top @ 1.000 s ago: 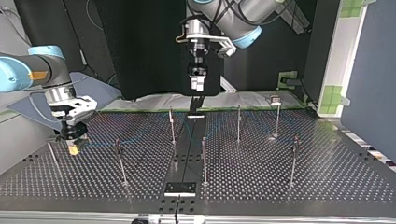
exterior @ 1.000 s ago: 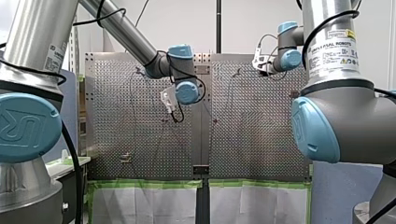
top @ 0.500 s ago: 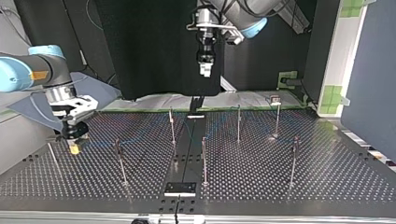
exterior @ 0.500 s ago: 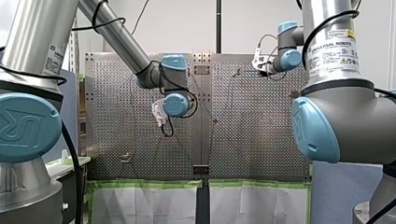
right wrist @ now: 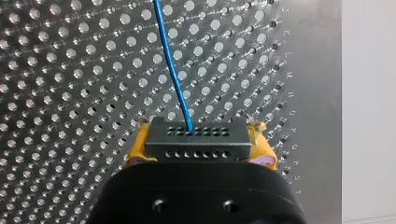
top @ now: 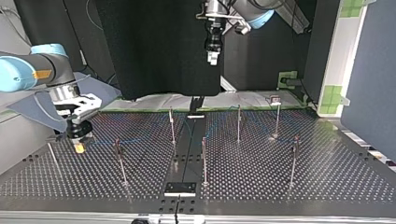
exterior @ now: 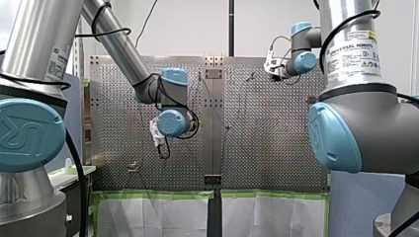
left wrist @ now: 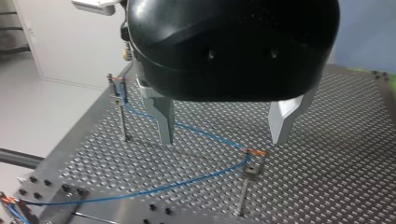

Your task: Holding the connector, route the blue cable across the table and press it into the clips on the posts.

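Fingers (right wrist: 138, 147) with yellow pads on my right gripper (right wrist: 196, 144) clamp the black connector (right wrist: 196, 133); my left gripper (left wrist: 223, 140) is spread wide, holding nothing.
The blue cable (right wrist: 171, 65) leaves the connector's face and runs over the perforated surface (right wrist: 56, 70). In the left wrist view it meets the clips atop two posts (left wrist: 244, 196) beneath the left fingers (left wrist: 163, 116). In the top view my right gripper sits low, my left high above the surface.
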`<action>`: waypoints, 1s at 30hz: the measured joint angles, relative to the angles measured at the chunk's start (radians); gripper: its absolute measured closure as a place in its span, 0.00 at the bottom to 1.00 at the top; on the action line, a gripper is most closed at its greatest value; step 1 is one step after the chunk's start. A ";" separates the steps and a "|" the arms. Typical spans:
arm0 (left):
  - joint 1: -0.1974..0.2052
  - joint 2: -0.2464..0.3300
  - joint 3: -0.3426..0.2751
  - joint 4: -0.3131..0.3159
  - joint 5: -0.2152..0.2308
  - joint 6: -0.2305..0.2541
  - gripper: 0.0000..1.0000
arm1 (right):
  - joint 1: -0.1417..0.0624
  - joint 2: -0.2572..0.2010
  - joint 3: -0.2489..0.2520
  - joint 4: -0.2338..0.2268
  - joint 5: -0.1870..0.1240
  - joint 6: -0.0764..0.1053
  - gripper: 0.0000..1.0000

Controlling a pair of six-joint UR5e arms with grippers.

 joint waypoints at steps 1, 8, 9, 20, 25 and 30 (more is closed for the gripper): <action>0.001 0.000 -0.004 0.000 0.000 0.000 0.00 | 0.000 0.000 0.000 0.000 0.000 0.000 1.00; 0.002 0.000 -0.014 0.000 0.001 0.000 0.00 | 0.001 -0.001 0.000 0.000 0.000 0.000 1.00; 0.002 0.000 -0.014 0.000 0.001 0.000 0.00 | 0.001 -0.001 0.000 0.000 0.000 0.000 1.00; 0.002 0.000 -0.014 0.000 0.001 0.000 0.00 | 0.001 -0.001 0.000 0.000 0.000 0.000 1.00; 0.002 0.000 -0.014 0.000 0.001 0.000 0.00 | 0.001 -0.001 0.000 0.000 0.000 0.000 1.00; 0.002 0.000 -0.014 0.000 0.001 0.000 0.00 | 0.001 -0.001 0.000 0.000 0.000 0.000 1.00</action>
